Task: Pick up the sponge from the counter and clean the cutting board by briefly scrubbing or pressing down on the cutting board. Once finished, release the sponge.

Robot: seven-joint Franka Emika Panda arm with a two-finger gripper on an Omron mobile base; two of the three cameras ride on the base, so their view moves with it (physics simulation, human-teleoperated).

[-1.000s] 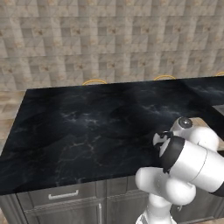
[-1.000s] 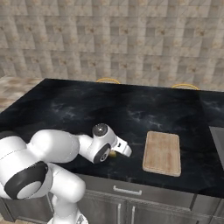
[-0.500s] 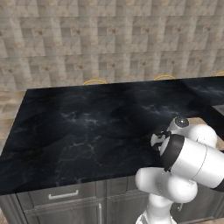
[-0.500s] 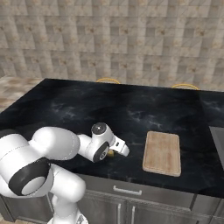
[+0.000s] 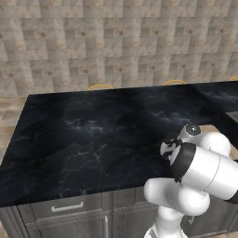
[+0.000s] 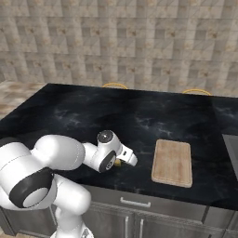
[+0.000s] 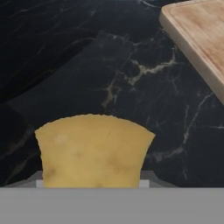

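The gripper (image 6: 122,161) sits low over the front edge of the black marble tabletop (image 6: 139,116), with the sponge (image 7: 92,151) right at it: in the hand view the yellow block fills the space where the fingers would rise, hiding them, so I cannot tell whether they are clenched on it or merely standing around it. In the right base view a sliver of yellow peeks out under the hand, close to the tabletop surface. The low, forward-reaching pose suits a grasp at the sponge's resting place, and I judge the pick-up to be the step in hand. The cutting board (image 6: 172,162) lies flat to the arm's right, near but apart from the sponge, with bare dark stone between them; its corner shows at the top right of the hand view. Grey drawers (image 6: 139,218) run below the slab, and a beige tiled wall (image 5: 116,42) stands behind
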